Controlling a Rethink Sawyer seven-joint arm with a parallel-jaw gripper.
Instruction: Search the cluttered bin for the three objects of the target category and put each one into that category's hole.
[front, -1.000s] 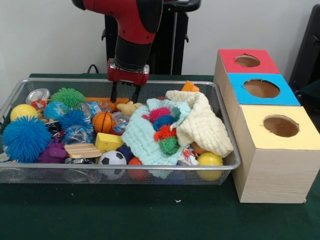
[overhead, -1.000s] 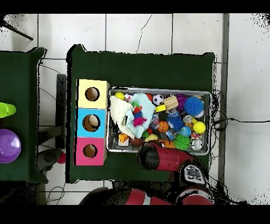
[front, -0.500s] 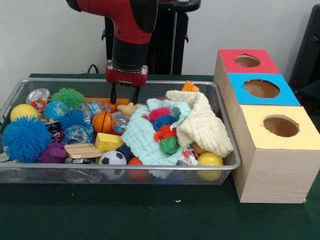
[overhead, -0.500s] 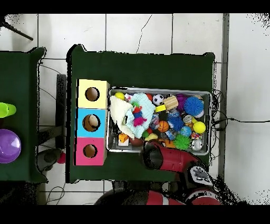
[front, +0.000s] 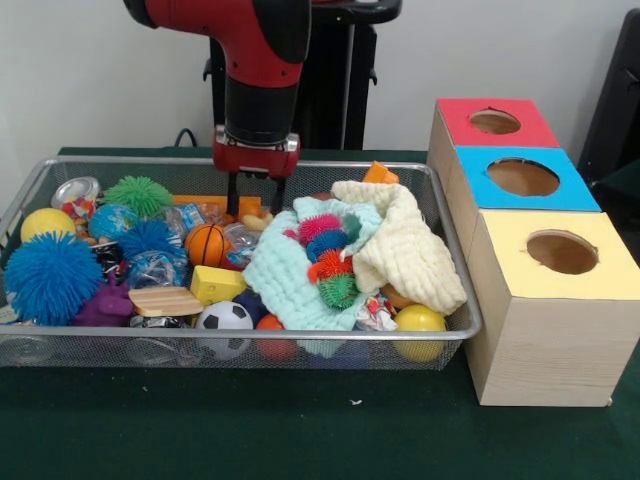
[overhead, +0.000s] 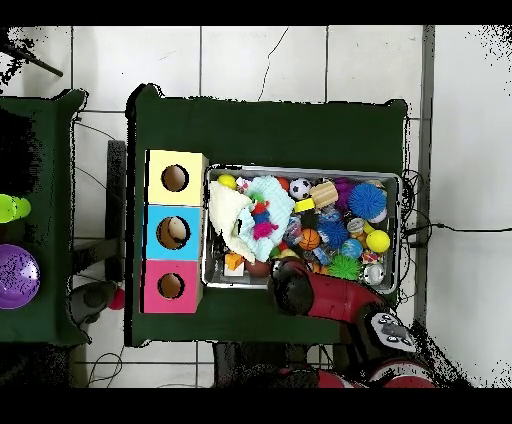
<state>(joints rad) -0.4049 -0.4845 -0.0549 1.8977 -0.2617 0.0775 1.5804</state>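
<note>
Nearest the front camera, on the green tabletop (front: 300, 430), the wire bin (front: 240, 345) holds its clutter: a football (front: 224, 318) and a yellow ball (front: 420, 320) against the near rim, a large blue puffer ball (front: 50, 277) at the left end, a smaller blue puffer ball (front: 147, 238) behind it, and a green puffer ball (front: 137, 194) by the far left rim, all bristling with thin hairs. Mid-bin, a pale blue cloth (front: 290, 280) and a cream cloth (front: 405, 250) cradle small spiky toys (front: 328, 262). Behind them the red and black arm (front: 262, 60) drops straight down, and the gripper (front: 256, 200) stands with its jaws fully open, tips among the toys beside an orange basketball (front: 205, 243); a beige toy sits between them. Farthest back, the red-topped box's hole (front: 495, 121) lies beyond the blue and yellow boxes. From overhead, the arm covers the gripper, and the hole (overhead: 171, 286) sits just beside the bin's (overhead: 210, 225) end.
</note>
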